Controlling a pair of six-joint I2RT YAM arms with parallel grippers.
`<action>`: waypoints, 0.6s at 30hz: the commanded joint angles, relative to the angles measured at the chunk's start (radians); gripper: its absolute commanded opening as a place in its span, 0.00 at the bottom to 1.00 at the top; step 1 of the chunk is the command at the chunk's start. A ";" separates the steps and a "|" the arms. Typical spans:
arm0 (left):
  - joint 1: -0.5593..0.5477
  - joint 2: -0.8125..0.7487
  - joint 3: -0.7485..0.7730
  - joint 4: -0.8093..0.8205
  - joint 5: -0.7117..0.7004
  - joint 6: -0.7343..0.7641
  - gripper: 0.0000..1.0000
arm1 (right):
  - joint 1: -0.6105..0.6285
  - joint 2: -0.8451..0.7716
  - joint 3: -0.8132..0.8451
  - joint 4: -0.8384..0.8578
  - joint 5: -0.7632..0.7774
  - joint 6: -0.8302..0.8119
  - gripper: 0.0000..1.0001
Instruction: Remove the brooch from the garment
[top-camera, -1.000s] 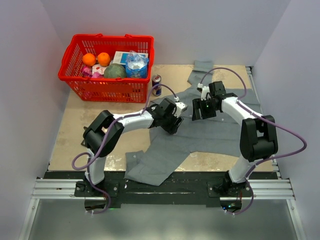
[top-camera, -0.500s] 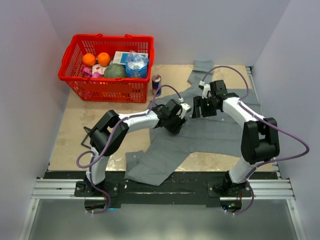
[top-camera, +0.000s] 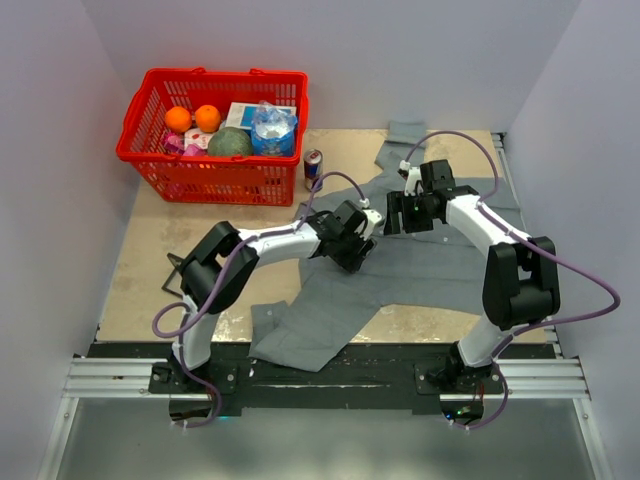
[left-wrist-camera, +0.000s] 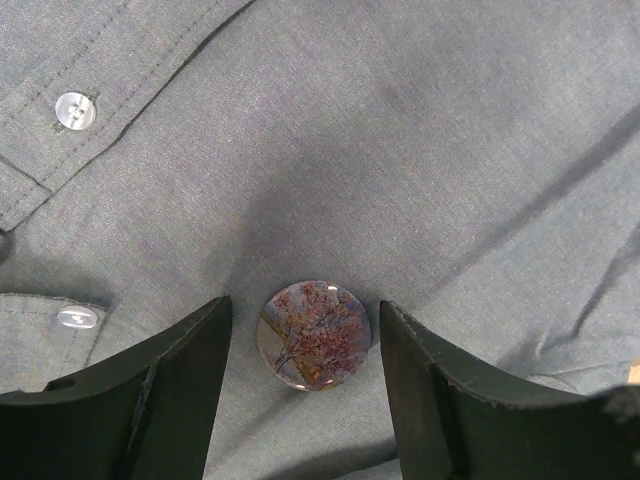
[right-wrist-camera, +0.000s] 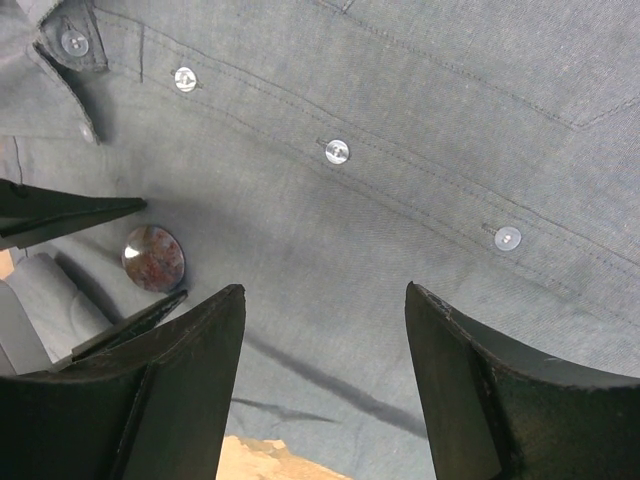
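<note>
The garment (top-camera: 420, 270) is a grey button-up shirt spread flat on the table. The brooch (left-wrist-camera: 314, 334), a small round reddish-pink disc, lies on the cloth near the button placket. My left gripper (left-wrist-camera: 305, 305) is open just above the shirt. The brooch sits between its fingers (left-wrist-camera: 180, 390), with a gap on each side. From the right wrist the brooch (right-wrist-camera: 153, 258) shows at the left, flanked by the left gripper's fingertips (right-wrist-camera: 130, 322). My right gripper (right-wrist-camera: 325, 290) is open over bare cloth to the right of the brooch, holding nothing. In the top view both grippers (top-camera: 358, 245) (top-camera: 395, 215) hover close together and the brooch is hidden.
A red basket (top-camera: 225, 73) with fruit and packets stands at the back left. A drink can (top-camera: 313, 170) is upright beside it, near the shirt's collar. Pale buttons (right-wrist-camera: 337, 151) run along the placket. The table's bare wood (right-wrist-camera: 255, 460) shows at the shirt's edge.
The left arm has shifted slightly right, bringing its gripper closer to the right gripper. The right gripper has barely moved. Both stay open.
</note>
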 joint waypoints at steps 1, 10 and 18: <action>-0.025 0.023 -0.007 -0.078 -0.032 0.013 0.64 | -0.002 -0.004 0.023 0.031 -0.023 0.022 0.68; -0.014 -0.083 -0.045 -0.039 -0.013 0.068 0.54 | -0.004 -0.006 0.011 0.019 0.014 -0.007 0.68; 0.043 -0.103 -0.005 -0.049 0.057 0.094 0.55 | -0.004 -0.002 0.032 -0.006 0.038 -0.039 0.68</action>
